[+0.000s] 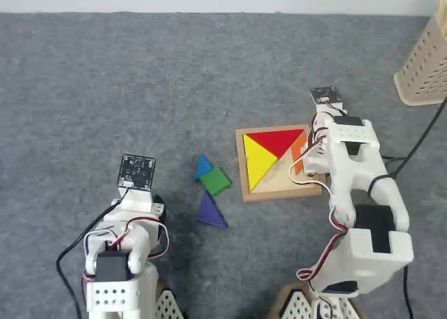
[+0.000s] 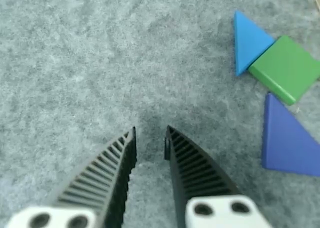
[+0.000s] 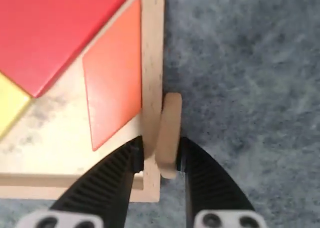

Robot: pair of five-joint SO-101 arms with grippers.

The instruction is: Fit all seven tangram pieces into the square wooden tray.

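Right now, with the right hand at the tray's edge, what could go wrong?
1. The right hand pinches the tray rim together with a wood tab. Any pull would likely drag the tray and jostle the orange piece.
2. The blue triangle touches the green square on the carpet. If the left hand grabs one, it may shove the other.

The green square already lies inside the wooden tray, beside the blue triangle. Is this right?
Not quite. The green square lies on the grey carpet, outside the wooden tray, beside the blue triangle. The high view shows this.
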